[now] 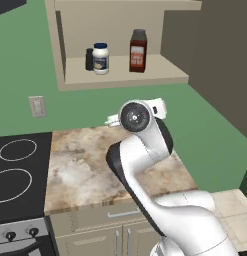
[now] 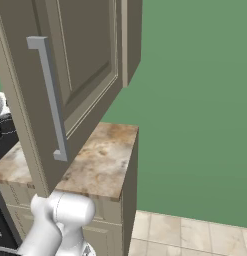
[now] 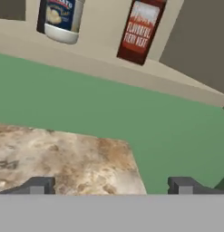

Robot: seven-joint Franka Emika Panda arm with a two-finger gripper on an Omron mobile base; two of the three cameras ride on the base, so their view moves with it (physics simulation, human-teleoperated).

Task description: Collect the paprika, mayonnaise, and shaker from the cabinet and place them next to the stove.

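On the shelf of the beige cabinet [image 1: 125,75] stand three things. The dark red-brown paprika [image 1: 138,51] is on the right, the white blue-lidded mayonnaise [image 1: 100,58] to its left, and the small black shaker [image 1: 89,59] just behind that jar. The hand view looks up at the paprika [image 3: 140,31] and the mayonnaise [image 3: 61,18], with a sliver of the shaker [image 3: 40,18] beside the jar. My gripper [image 3: 109,186] is open over the marble counter [image 3: 63,158], well below the shelf, with nothing between its fingers. The black stove [image 1: 15,170] lies at the left.
A large beige door panel [image 2: 80,60] with a grey handle [image 2: 47,95] stands close in the right base view, above the counter's [image 2: 100,165] right end. A wall outlet [image 1: 37,106] sits above the stove. Tiled floor [image 2: 195,235] lies to the right.
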